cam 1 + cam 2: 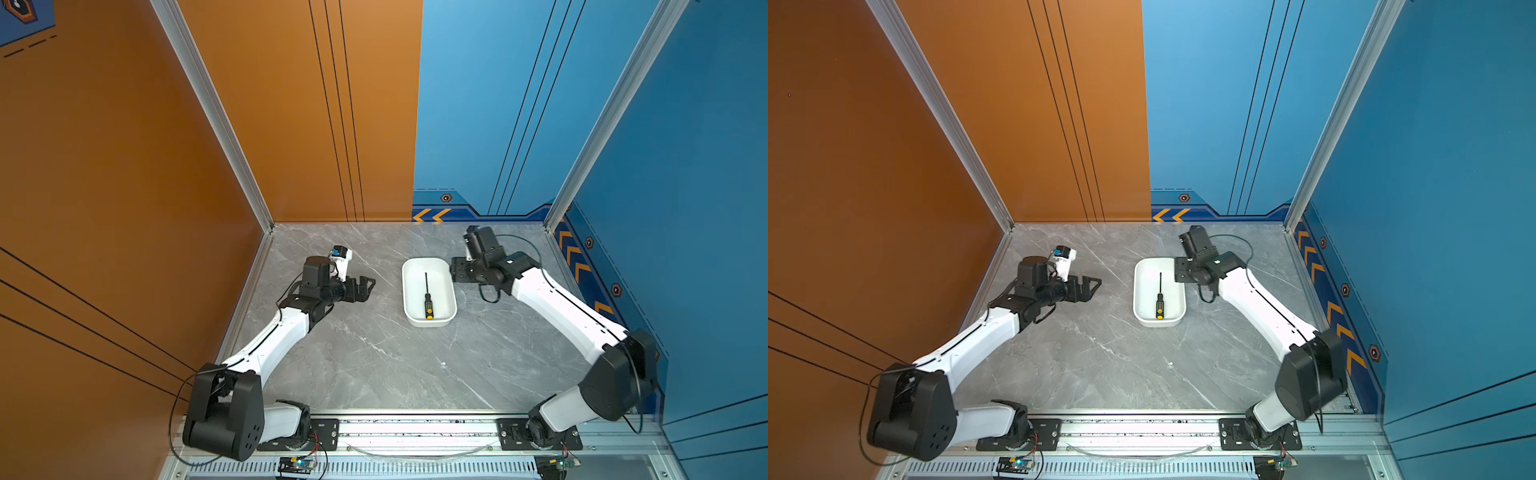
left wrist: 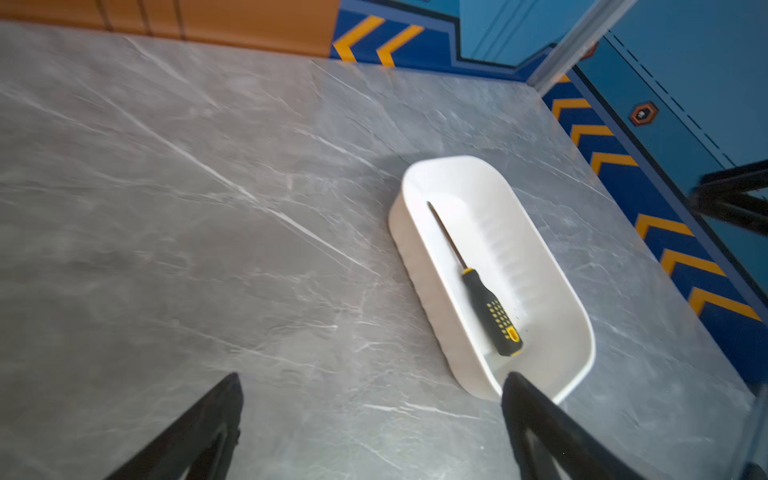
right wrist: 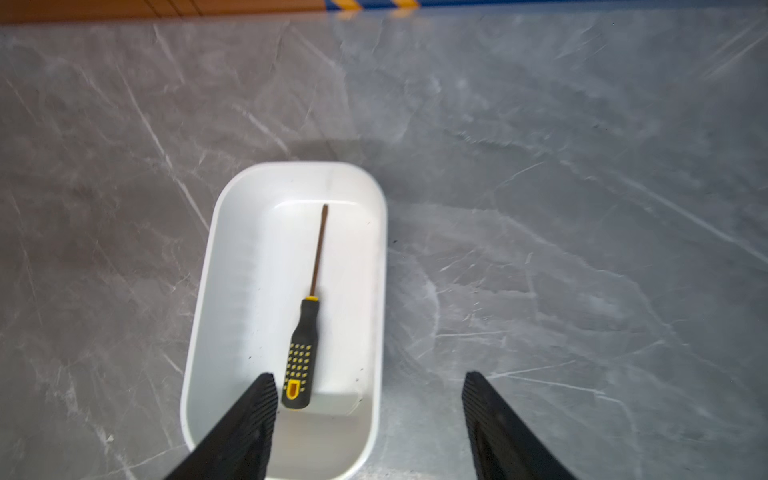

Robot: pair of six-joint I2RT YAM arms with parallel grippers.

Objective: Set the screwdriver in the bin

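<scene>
The screwdriver [image 1: 427,297] is seen lying flat inside the white bin [image 1: 441,286] on the gray table [image 1: 374,365], while the right gripper [image 3: 368,376] is seen open and empty by the bin's far corner, and the left gripper [image 2: 374,376] is seen open and empty, away from the bin.

Grey marble-look tabletop [image 1: 374,365] sat centre, evenly lit. Orange wall [image 1: 104,166] rose along its left edge & part of the back; blue wall [image 1: 478,104] covered the rest. Alu posts [image 1: 216,112] stood at its back corners. Yellow chevrons [image 1: 432,215] ran along the blue base, and a metal rail [image 1: 415,428] lined its front edge.
</scene>
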